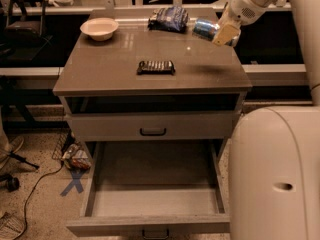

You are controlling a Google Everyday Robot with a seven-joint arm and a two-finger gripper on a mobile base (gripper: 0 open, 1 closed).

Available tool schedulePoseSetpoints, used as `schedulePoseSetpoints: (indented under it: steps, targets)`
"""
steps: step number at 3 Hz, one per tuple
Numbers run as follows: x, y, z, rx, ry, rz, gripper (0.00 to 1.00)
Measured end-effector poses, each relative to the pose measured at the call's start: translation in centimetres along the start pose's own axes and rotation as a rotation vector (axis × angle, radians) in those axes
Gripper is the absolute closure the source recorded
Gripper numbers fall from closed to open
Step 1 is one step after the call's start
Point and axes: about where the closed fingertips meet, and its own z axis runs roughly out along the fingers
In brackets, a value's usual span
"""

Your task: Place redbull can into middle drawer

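Observation:
The redbull can [205,28], silver and blue, lies sideways in my gripper [216,33], which is shut on it and holds it in the air above the right rear part of the cabinet top [110,69]. The can touches nothing else; its shadow falls on the top below it. The middle drawer [155,201] stands pulled fully open at the bottom of the view, below and in front of the can, with its pale inner floor bare. Its small dark front handle [154,233] shows at the lower edge.
On the cabinet top are a white bowl [99,28] at back left, a dark blue snack bag [168,18] at back centre and a flat black ribbed bar [156,67] in the middle. A shut drawer front with a curved black handle [152,132] sits above the open drawer. My white arm [275,174] fills the lower right.

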Motion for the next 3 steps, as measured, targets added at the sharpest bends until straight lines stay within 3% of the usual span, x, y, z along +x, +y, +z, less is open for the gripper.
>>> schedulePoseSetpoints:
  steps: [1, 2, 3]
  targets:
    - [0.4, 2.3, -2.7, -0.019, -0.015, -0.026, 1.00]
    - [0.1, 6.0, -5.2, -0.043, -0.031, -0.055, 1.00]
    - [0.4, 10.2, -5.9, -0.077, -0.045, -0.046, 1.00]
